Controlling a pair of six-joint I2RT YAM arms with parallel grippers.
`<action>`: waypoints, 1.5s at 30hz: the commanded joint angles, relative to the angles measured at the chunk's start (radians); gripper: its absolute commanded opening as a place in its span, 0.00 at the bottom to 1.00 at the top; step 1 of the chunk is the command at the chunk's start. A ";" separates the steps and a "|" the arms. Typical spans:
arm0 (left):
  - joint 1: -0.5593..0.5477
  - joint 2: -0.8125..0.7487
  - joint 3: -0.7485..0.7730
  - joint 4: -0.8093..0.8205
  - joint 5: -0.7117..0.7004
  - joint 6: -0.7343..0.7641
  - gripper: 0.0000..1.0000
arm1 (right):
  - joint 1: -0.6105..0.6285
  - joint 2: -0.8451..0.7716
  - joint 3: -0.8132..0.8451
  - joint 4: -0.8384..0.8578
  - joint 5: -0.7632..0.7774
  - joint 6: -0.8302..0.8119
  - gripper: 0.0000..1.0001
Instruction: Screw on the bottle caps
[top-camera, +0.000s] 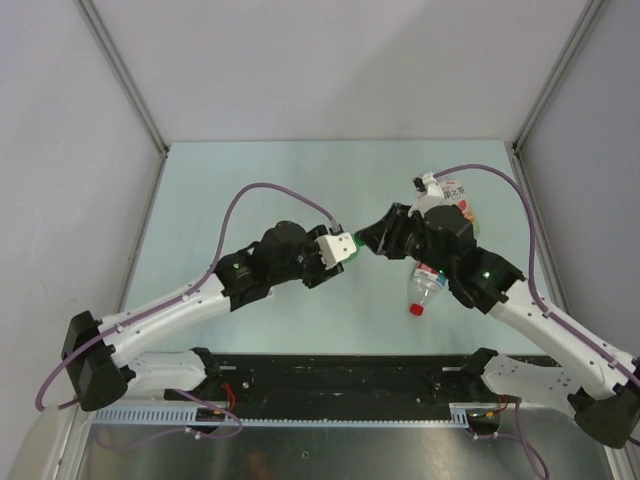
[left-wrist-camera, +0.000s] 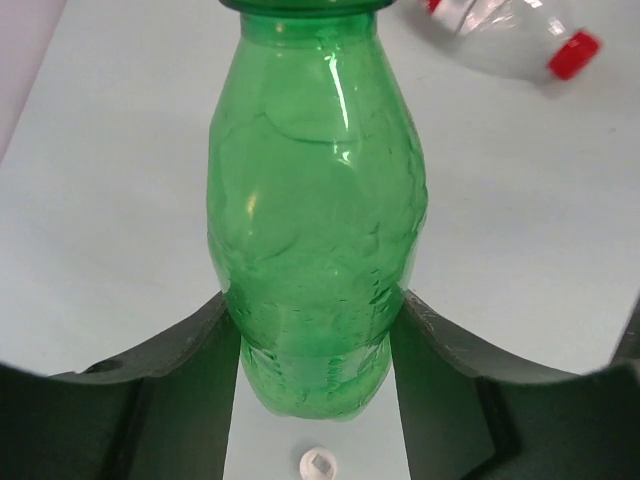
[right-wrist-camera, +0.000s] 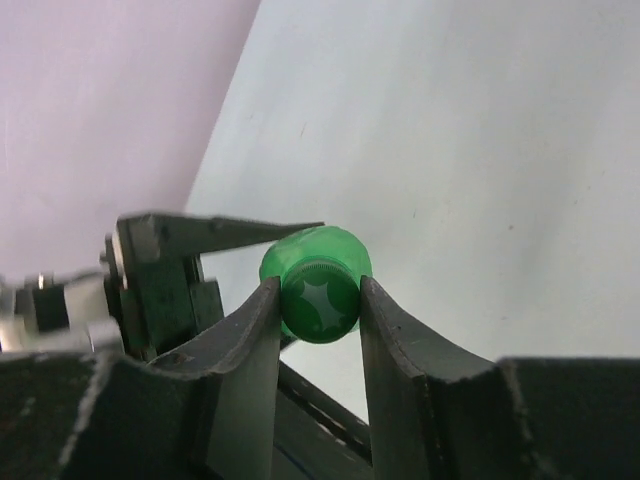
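The green cap sits on the mouth of the green bottle, a bumpy, see-through bottle held sideways between the two arms. The right gripper pinches the cap. The left gripper squeezes the bottle's bottom end. I think this cap is only partly twisted on.

Right of the green bottle, a slim clear bottle lies with its red cap on, so it looks done. The white cap lies loose just past the green bottle's bottom. The wide bottle still waits.
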 joint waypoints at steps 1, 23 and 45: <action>-0.025 0.024 0.097 0.188 -0.131 -0.023 0.00 | 0.048 0.041 -0.006 0.024 0.259 0.432 0.00; -0.025 -0.079 -0.061 0.048 0.294 0.049 0.00 | -0.129 -0.266 -0.012 -0.169 -0.791 -0.946 0.93; -0.026 -0.108 -0.062 0.002 0.417 0.089 0.00 | -0.088 -0.199 -0.032 -0.173 -0.803 -1.049 0.72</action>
